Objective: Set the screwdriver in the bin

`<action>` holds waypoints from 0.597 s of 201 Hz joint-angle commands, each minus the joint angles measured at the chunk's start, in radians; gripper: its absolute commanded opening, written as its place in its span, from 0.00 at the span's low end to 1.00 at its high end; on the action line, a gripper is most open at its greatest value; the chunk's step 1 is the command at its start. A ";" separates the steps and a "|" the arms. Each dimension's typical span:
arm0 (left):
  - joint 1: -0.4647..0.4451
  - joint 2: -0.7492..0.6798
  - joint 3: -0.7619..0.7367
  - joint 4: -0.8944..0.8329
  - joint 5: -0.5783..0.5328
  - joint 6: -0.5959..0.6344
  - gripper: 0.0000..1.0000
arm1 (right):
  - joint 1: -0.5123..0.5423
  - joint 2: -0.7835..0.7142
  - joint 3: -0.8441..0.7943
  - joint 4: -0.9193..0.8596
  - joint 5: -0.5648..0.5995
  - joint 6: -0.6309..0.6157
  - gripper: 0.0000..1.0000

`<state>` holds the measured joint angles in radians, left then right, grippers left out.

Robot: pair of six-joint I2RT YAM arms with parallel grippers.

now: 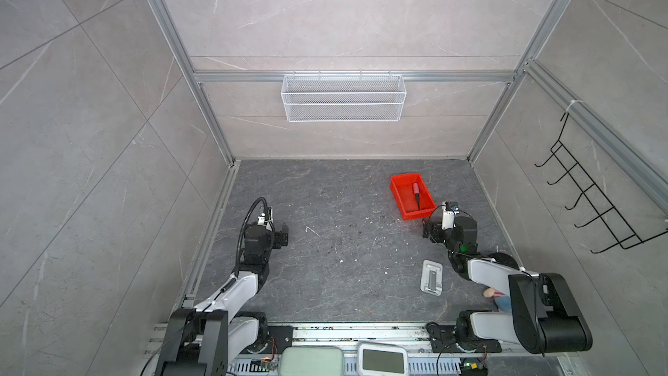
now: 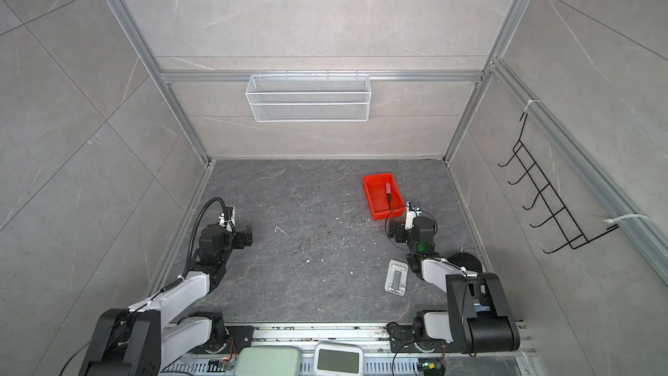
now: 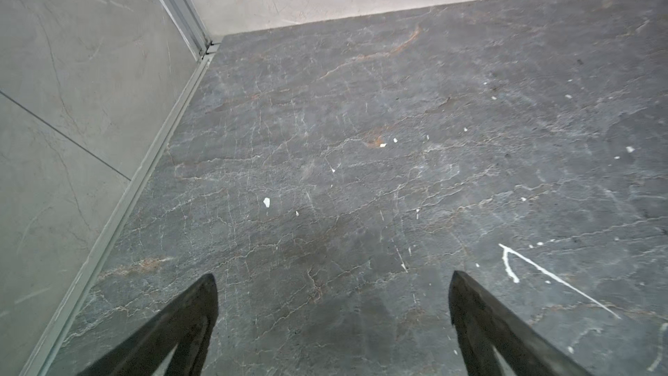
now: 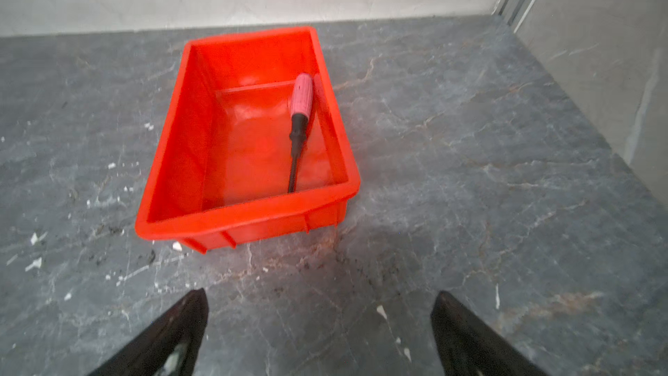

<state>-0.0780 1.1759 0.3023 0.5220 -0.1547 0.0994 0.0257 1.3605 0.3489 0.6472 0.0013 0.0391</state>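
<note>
The screwdriver lay inside the bin, along one long wall, tip toward my right arm. I judged the placing done, hence nothing held. The right jaws stood wide and empty just short of the bin's near rim, low over the table. The left arm sat folded well apart, left jaws wide, empty.
</note>
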 commanded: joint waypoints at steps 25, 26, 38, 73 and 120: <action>0.053 0.202 0.069 0.204 0.046 -0.041 1.00 | -0.003 0.097 -0.047 0.277 0.017 0.026 0.99; 0.053 0.206 0.067 0.212 0.047 -0.041 1.00 | -0.003 0.098 -0.048 0.283 0.020 0.027 0.99; 0.056 0.254 0.039 0.303 0.048 -0.042 1.00 | -0.003 0.137 -0.067 0.359 0.020 0.027 0.99; 0.125 0.329 0.056 0.342 0.099 -0.100 1.00 | 0.008 0.155 -0.014 0.284 0.003 0.004 0.99; 0.146 0.326 0.067 0.301 0.125 -0.112 1.00 | 0.026 0.147 -0.007 0.254 0.027 -0.004 0.99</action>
<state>0.0685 1.5093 0.3428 0.7723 -0.0589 0.0101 0.0452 1.5036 0.3267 0.9066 0.0132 0.0490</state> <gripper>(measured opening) 0.998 0.990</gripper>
